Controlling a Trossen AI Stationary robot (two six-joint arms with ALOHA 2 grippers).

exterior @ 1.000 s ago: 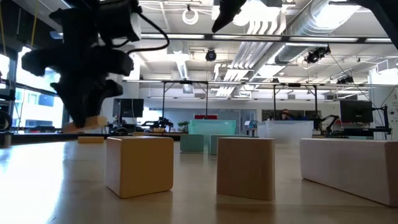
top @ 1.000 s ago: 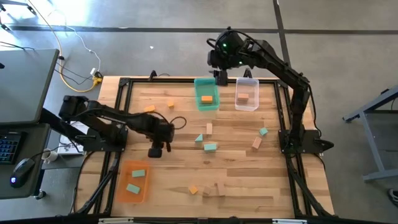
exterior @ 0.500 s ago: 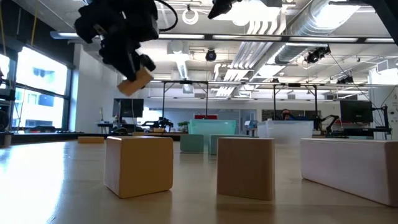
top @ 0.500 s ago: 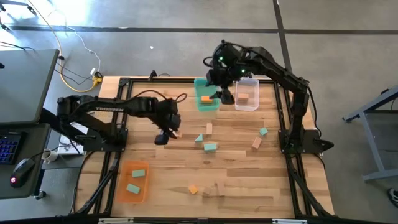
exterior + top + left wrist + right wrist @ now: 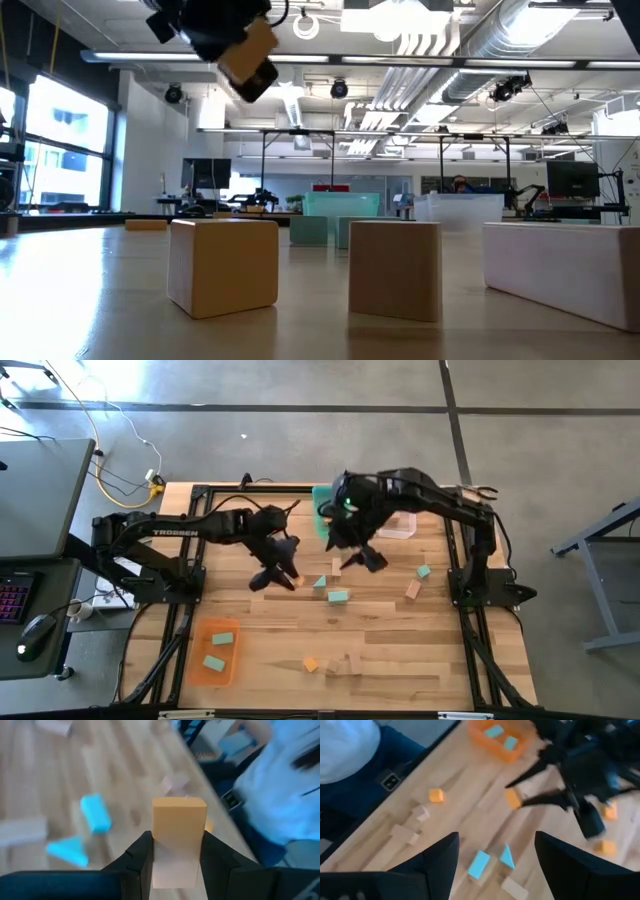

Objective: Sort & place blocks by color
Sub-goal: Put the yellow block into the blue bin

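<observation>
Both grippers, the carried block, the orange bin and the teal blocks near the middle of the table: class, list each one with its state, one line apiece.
Left gripper: shut on the orange block, raised above the table.
Orange block: clamped between the left fingers, off the table.
Right gripper: open, empty, over the table's middle.
Orange bin: on the table, holding two teal blocks.
Teal bar: lying loose on the table.
Teal wedge: loose beside it.

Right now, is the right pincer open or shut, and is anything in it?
Open and empty: in its wrist view the right pincer shows its fingers spread wide, with only the table and scattered blocks between them.
</observation>
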